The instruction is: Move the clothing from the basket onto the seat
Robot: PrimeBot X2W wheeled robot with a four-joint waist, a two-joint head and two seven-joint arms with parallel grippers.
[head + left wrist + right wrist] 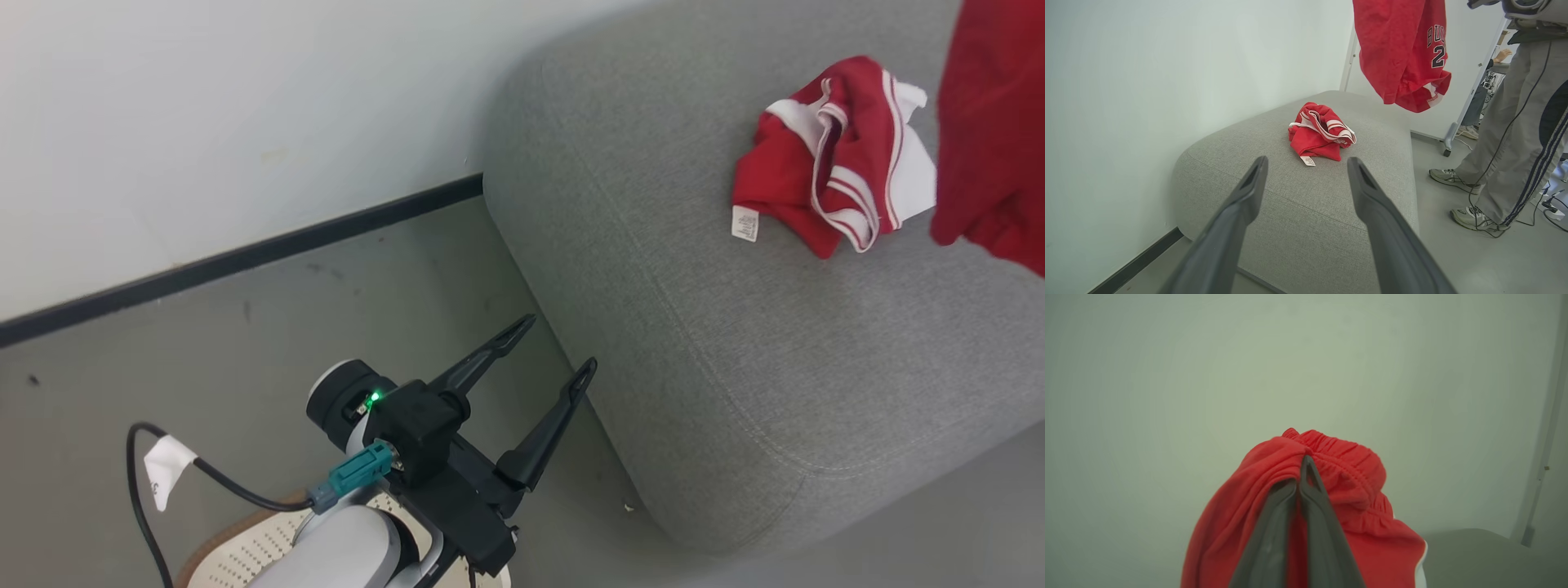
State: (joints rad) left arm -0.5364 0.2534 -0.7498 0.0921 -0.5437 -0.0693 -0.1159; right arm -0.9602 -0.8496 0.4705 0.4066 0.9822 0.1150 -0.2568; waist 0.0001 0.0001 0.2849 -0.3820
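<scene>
Clothing (833, 155) in red shows as two pieces. A crumpled garment (1318, 130) with white stripes lies on the grey seat (735, 343), toward 2 o'clock in the head view, its white care label (744, 223) flat on the fabric at the bundle's 7 o'clock. The shorts (1400, 53), printed with a dark number, hang in the air above the seat at 1 o'clock in the left wrist view, clear of the cushion. The right tool (1302, 469) is clamped on their gathered waistband, with red cloth draped down both sides. The left tool (560, 341) is spread wide and empty, at 6 o'clock in the head view, over the floor just beside the seat's corner. Under its forearm the basket (245, 557), cream with small holes and a brown rim, peeks in at 7 o'clock. A person's legs (1515, 122) in grey trousers stand at 3 o'clock in the left wrist view.
</scene>
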